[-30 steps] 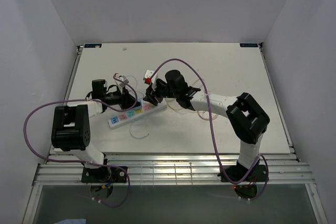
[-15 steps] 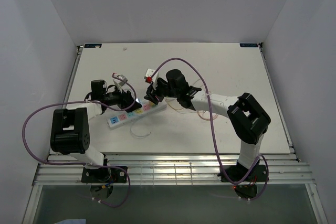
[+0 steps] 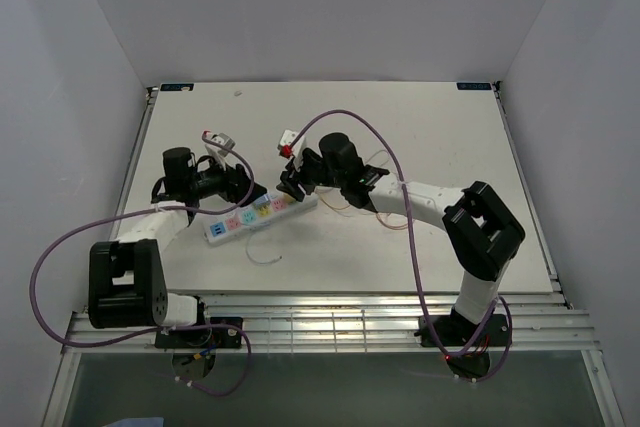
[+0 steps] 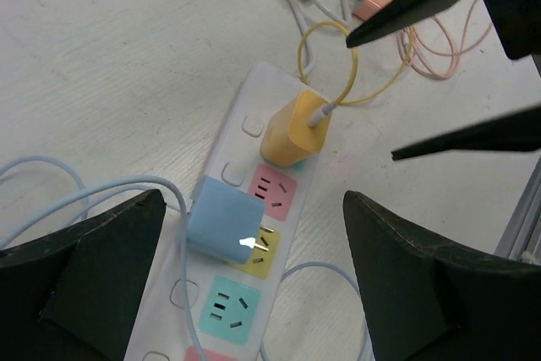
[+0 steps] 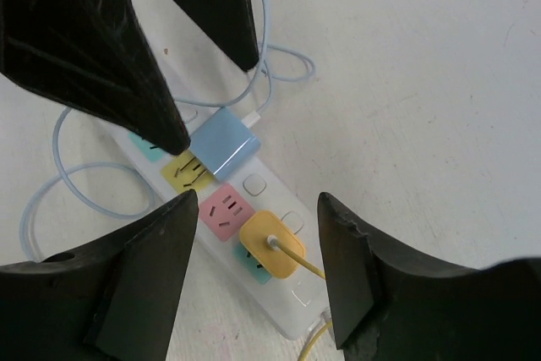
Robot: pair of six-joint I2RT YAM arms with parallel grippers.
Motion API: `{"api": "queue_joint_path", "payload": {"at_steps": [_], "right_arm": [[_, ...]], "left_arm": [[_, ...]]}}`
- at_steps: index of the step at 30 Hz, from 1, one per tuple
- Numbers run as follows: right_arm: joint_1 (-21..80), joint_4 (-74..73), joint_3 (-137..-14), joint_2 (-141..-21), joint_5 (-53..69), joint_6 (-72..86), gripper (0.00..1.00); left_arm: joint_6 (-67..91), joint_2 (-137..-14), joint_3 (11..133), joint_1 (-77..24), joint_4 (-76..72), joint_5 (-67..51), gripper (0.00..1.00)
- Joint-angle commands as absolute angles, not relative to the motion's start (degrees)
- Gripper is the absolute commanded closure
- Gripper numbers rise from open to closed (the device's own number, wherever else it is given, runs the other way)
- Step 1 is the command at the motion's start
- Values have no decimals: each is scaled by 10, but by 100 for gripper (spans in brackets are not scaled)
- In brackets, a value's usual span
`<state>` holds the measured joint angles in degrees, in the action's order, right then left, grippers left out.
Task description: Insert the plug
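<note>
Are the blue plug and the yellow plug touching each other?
Apart. The left wrist view shows the bare pink socket lying between the blue plug and the yellow plug.

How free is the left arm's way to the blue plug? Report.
Probably yes: the blue plug lies uncovered on the power strip between the open left fingers; only its own cable runs beside it.
</note>
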<state>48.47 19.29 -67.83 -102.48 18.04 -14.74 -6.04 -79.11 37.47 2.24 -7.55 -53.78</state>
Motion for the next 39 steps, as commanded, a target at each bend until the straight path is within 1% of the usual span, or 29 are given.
{"api": "queue_joint_path", "payload": {"at_steps": [1,2,3,4,5,7,8,9,10,11,12,13,14,15,17,20,24,26,30,32,39], "right_arm": [[502,142,-719,-1003,134,-134,35],[511,124,-729,-1005,108,-126,35],[514,110,-738,-1006,92,-113,30],[519,78,-759,-1010,77,-77,26],[521,61,-772,-1015,60,-63,24],[526,15,-810,-1021,51,-46,23],[531,1,-827,-1032,34,-33,21],[535,-30,-846,-1039,19,-28,19],[539,-53,-866,-1047,4,-25,19],[550,-97,-908,-1066,-47,-25,18],[555,-122,-931,-1079,-66,-24,18],[562,-149,-958,-1095,-79,-19,17],[563,-209,-1015,-1132,-92,-5,17],[564,-235,-1043,-1149,-94,-4,17],[570,-298,-1114,-1199,-116,27,15],[576,-352,-1195,-1255,-134,49,13],[581,-350,-1229,-1293,-139,83,12],[584,-345,-1235,-1309,-147,89,11],[586,-324,-1240,-1332,-149,99,11],[586,-307,-1241,-1346,-146,106,10],[599,-260,-1231,-1368,-140,127,11]], "left_arm": [[27,-728,423,21,-63,-443,2],[65,-690,430,22,-56,-419,2],[95,-670,437,22,-51,-385,2],[125,-649,444,21,-40,-304,2],[183,-628,451,20,-26,-256,2],[241,-572,468,21,23,-177,2],[270,-558,477,22,47,-104,2],[316,-540,488,22,101,-75,2],[336,-534,501,22,132,-45,2],[358,-534,530,22,168,7,2],[395,-535,545,22,244,37,2],[415,-546,560,22,285,59,2],[428,-555,584,21,327,95,2],[459,-562,592,22,405,113,2],[476,-579,593,21,486,150,2],[508,-570,552,23,523,164,2],[514,-546,515,23,524,151,2],[513,-539,497,23,521,137,2],[532,-540,447,24,543,150,2],[535,-537,440,24,540,121,2],[554,-501,425,24,532,116,2]]}}
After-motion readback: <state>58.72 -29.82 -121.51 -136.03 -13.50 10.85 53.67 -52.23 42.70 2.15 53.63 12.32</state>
